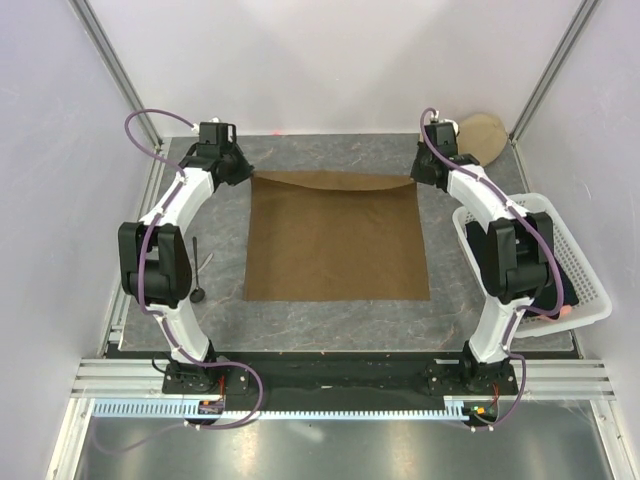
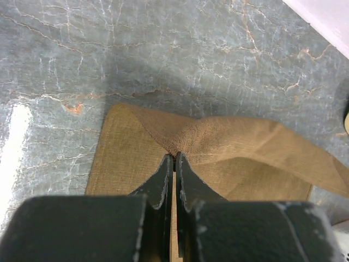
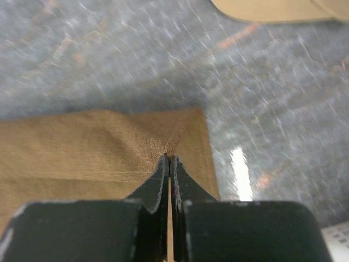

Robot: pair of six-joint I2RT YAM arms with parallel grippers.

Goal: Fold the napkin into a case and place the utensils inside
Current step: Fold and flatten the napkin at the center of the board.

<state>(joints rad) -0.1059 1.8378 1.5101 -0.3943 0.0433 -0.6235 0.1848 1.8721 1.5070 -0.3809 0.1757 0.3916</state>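
Grey table [image 1: 340, 315], napkin [image 1: 338, 240] unfolded at centre. Left gripper [image 2: 174, 154] and right gripper [image 3: 169, 157] clamp its top corners; utensils [image 1: 198, 272] not yet placed.

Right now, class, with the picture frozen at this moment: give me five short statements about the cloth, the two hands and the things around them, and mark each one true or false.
1. The left hand is shut on a far corner of the napkin. True.
2. The right hand hangs open above the cloth. False: it is shut on the other far corner.
3. The napkin is folded into a narrow strip. False: it lies spread open, with only its far edge lifted.
4. A white basket stands to the right of the napkin. True.
5. A utensil lies on the napkin. False: a dark slim utensil lies on the table to its left, apart from it.
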